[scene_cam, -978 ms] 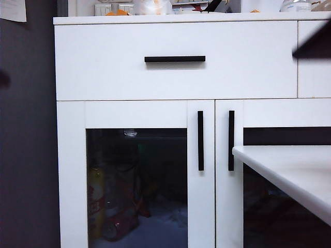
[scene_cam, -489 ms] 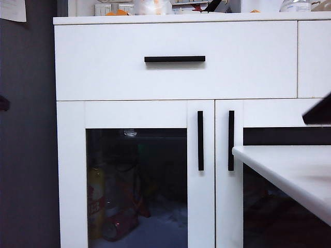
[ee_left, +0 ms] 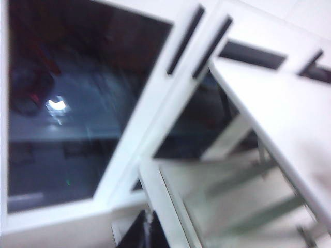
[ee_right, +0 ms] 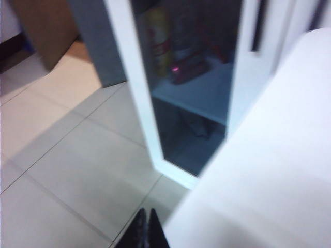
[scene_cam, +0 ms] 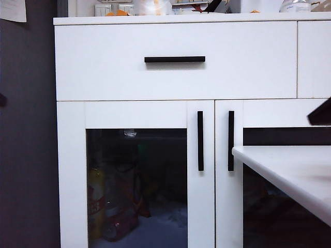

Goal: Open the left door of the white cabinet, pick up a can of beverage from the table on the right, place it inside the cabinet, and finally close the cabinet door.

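White cabinet (scene_cam: pixel 176 77) shut, both arms hanging back from it.

The left door (scene_cam: pixel 137 175) sits closed, handle at mid-frame, with the bench (scene_cam: pixel 289 170) jutting in at lower right. The right end effector (ee_right: pixel 146 230) is clenched empty, pointing at the floor beside the bench edge; its arm shows as a dark wedge at the exterior's right edge. The left end effector (ee_left: pixel 142 235), blurred, seems clenched too. No can in sight on the bench.

Left end effector (ee_left: pixel 146 233) closed; right end effector (ee_right: pixel 146 232) closed, both empty.
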